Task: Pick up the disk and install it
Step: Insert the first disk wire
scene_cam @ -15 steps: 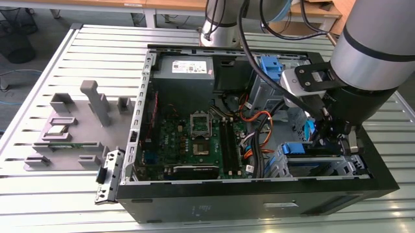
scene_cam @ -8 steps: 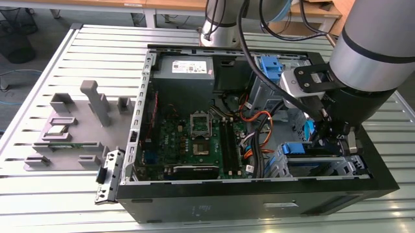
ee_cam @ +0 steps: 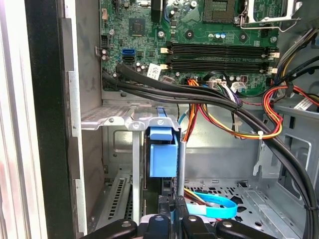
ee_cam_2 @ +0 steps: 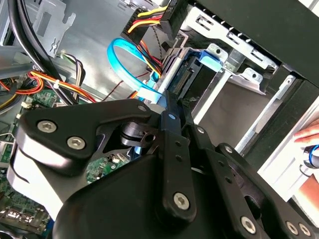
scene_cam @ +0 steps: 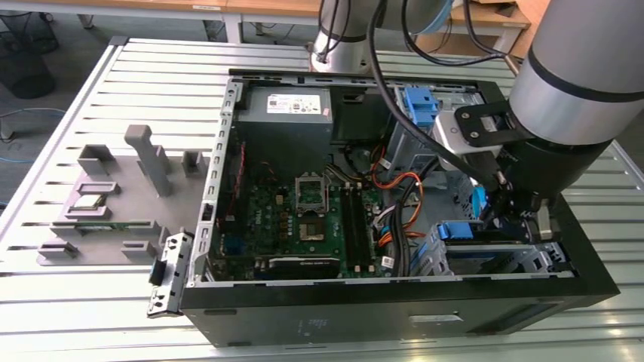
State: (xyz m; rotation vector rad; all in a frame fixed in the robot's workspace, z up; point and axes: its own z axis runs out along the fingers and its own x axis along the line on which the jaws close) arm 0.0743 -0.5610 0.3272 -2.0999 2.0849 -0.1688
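At the tabletop's (scene_cam: 131, 68) edge on the exterior view's left, grey fixtures (scene_cam: 111, 192) stand in a loose group, with a silver bracket (scene_cam: 169, 273) lying just beside the open case (scene_cam: 403, 309). The case rests on its side across the middle of the slatted metal tabletop, showing the green board (scene_cam: 302, 215), the power supply (scene_cam: 285, 105) at its far end, and orange and red cables (scene_cam: 393, 196) looping toward the drive bays.

Toward the exterior view's right, the arm (scene_cam: 574, 83) reaches down into the case's near corner, where the drive cage (ee_cam: 124, 119) sits. The hand (ee_cam: 169, 221) is clenched on the disk (ee_cam: 163, 154), its black fingers pinching the edge of the blue caddy in the first wrist view. The disk stands on edge inside the cage, between the metal rails, already sunk well into its slot. I judge the pick-up done and the insertion well under way; whether the disk is fully seated I cannot tell, and the hand has not let go. A blue data cable (ee_cam_2: 124, 59) hangs loose just beside the cage, and it does not look plugged into the disk.

Beyond the tabletop's far edge are wooden desks (scene_cam: 271, 7) and a grey floor. A person's fingers (ee_cam_2: 309, 134) show near the case's outer wall in the second wrist view.
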